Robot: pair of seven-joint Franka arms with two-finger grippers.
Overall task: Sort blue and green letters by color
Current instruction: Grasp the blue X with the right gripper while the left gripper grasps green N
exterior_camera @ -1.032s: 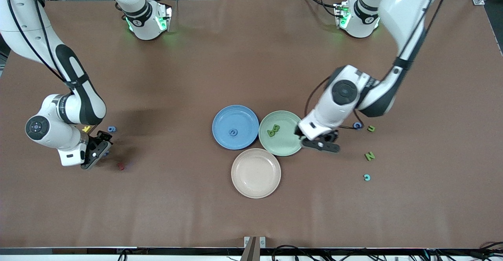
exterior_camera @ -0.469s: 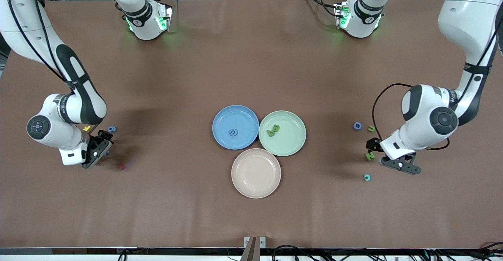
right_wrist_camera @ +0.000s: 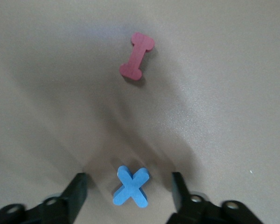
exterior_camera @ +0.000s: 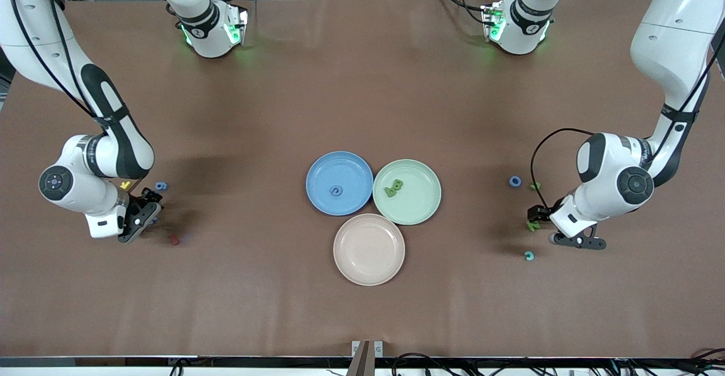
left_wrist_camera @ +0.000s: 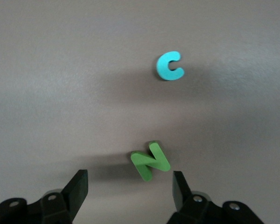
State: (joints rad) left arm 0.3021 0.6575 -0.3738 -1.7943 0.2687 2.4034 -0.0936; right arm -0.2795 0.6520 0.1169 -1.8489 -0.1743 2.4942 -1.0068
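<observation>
Now both arms are lining up picks. Low over the bench, the left end effector [left_wrist_camera: 129,186] brackets the green N [left_wrist_camera: 150,161] with fingers spread and not touching it; the right end effector [right_wrist_camera: 126,189], equally spread, brackets the blue cross [right_wrist_camera: 131,186]. Next, I judge, each must close squarely, then carry its piece to the green plate [exterior_camera: 425,213] or the blue plate [exterior_camera: 318,200]. Only the wrist views show these gaps; only the front view shows the plates.
</observation>
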